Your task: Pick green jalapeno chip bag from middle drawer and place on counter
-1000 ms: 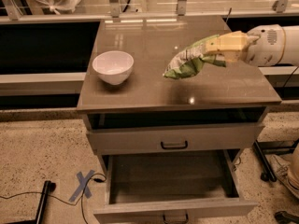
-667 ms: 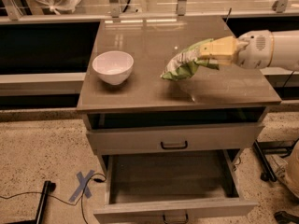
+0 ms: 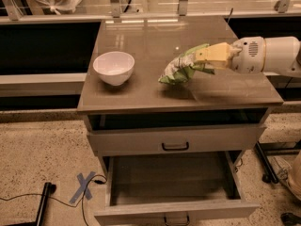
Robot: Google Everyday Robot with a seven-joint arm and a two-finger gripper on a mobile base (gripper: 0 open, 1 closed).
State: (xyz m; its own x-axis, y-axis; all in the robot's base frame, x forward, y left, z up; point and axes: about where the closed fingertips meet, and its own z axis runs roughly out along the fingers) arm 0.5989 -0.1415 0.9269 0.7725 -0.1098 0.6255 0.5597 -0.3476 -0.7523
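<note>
The green jalapeno chip bag [image 3: 180, 68] hangs tilted over the middle of the counter [image 3: 141, 41], its lower end close to or touching the surface. My gripper [image 3: 203, 60] reaches in from the right and is opening at the bag's upper right end. The middle drawer [image 3: 171, 180] below is pulled out and shows nothing inside.
A white bowl [image 3: 114, 68] stands on the counter's left part. A closed grey drawer front [image 3: 175, 140] sits above the open drawer. A blue tape cross [image 3: 83, 187] and a black cable [image 3: 28, 197] lie on the floor at left. A shelf with rails runs behind the counter.
My gripper has carried the bag a little to the left and lower, closer to the counter's surface. The bowl and the drawers have not moved.
</note>
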